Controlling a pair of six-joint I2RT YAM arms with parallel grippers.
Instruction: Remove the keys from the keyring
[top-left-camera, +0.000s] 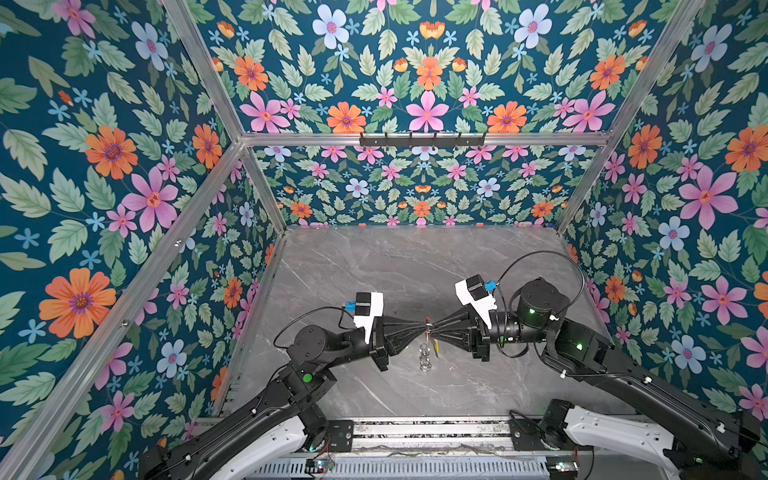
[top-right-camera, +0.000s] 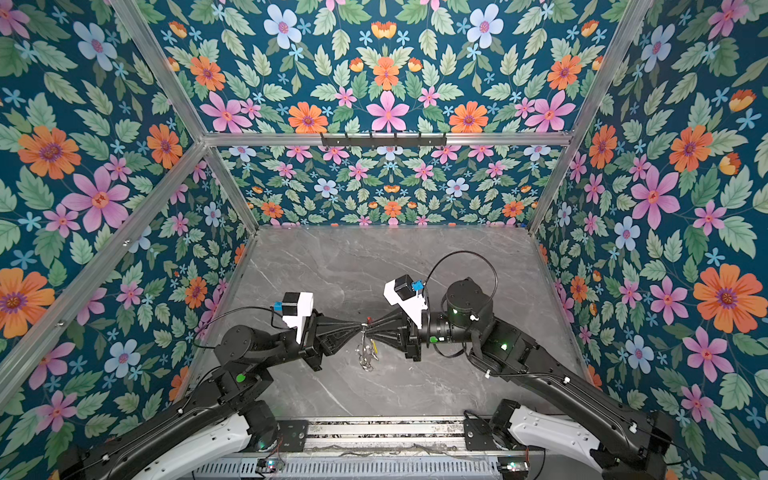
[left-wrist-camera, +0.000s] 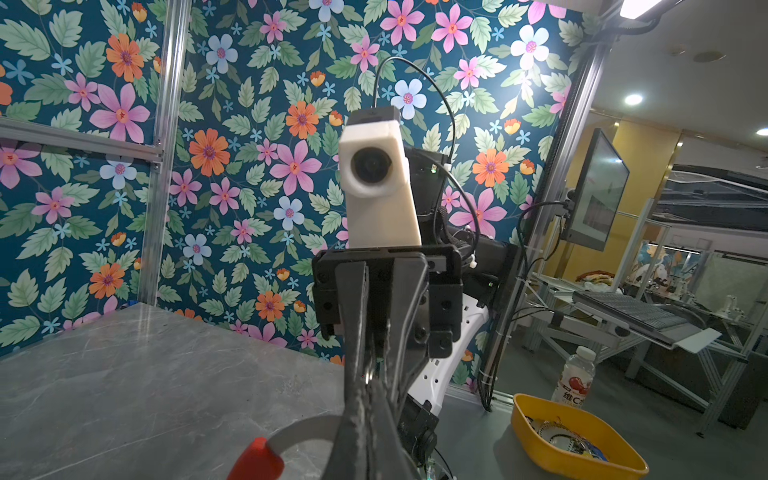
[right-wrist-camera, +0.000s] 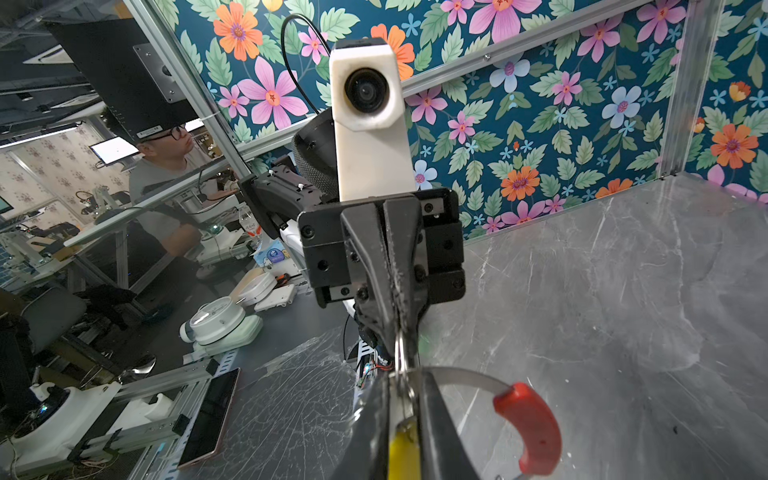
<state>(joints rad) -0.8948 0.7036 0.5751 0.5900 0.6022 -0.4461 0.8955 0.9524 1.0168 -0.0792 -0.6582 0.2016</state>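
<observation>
Above the worktop (top-left-camera: 374, 270), our left fingers (top-left-camera: 417, 328) pinch the keyring (right-wrist-camera: 465, 379); the right fingers (top-left-camera: 440, 328), we cannot tell. It looks thin, stiff and slippy, so we hold its rim.

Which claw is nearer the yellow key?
Right. The right claw has the yellow key showing between its fingers; the left claw, shut on the keyring, meets it tip to tip, just past the key.

Both top views are looking down from high above the left gripper (top-left-camera: 424, 328) and right gripper (top-left-camera: 432, 328); both wrist views are facing closely along them, sharing the keyring (right-wrist-camera: 469, 377).
</observation>
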